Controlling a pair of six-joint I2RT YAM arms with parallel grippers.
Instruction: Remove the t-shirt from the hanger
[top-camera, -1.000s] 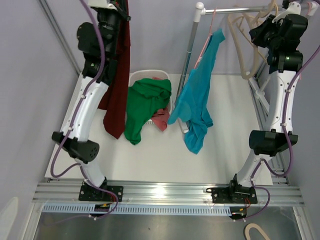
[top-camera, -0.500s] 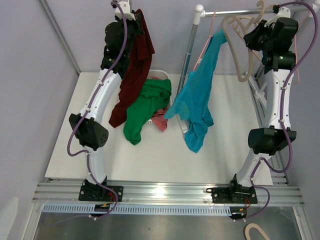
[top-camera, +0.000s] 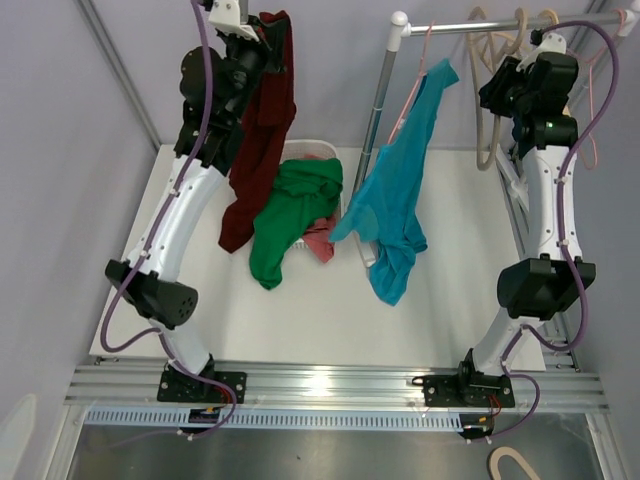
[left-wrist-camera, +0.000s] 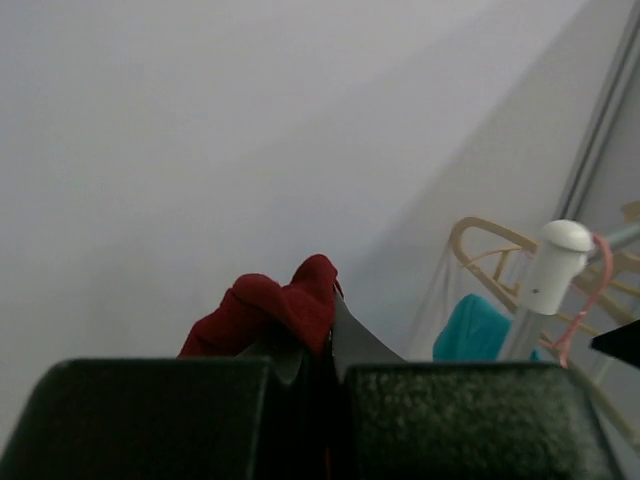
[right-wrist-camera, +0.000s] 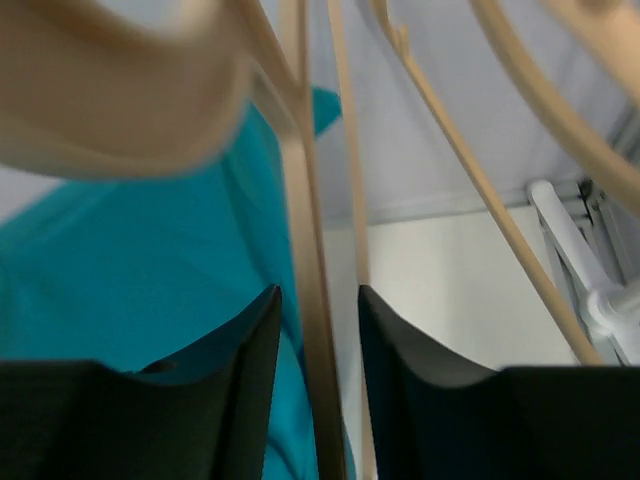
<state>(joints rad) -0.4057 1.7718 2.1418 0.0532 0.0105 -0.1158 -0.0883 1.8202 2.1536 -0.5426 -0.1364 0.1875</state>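
Observation:
My left gripper (top-camera: 262, 42) is raised high at the back left and is shut on a dark red t-shirt (top-camera: 258, 150), which hangs from it down to the table. In the left wrist view the red cloth (left-wrist-camera: 282, 305) bunches out of the closed gripper (left-wrist-camera: 325, 348). My right gripper (top-camera: 497, 88) is up at the rail among empty wooden hangers (top-camera: 487, 120). In the right wrist view its jaws (right-wrist-camera: 318, 325) stand apart with a wooden hanger bar (right-wrist-camera: 303, 240) between them. A teal t-shirt (top-camera: 395, 195) hangs on a pink hanger (top-camera: 412, 90).
A metal rail (top-camera: 470, 22) on an upright pole (top-camera: 375, 110) spans the back right. A white basket (top-camera: 296, 150) at the back middle holds a green shirt (top-camera: 295, 205) and a pink garment (top-camera: 322, 238). A frame post (top-camera: 120, 70) stands at the left.
My left arm swung right and then back left with the red shirt hanging from it. My right gripper moved left and down along the rail to the wooden hangers, which swung.

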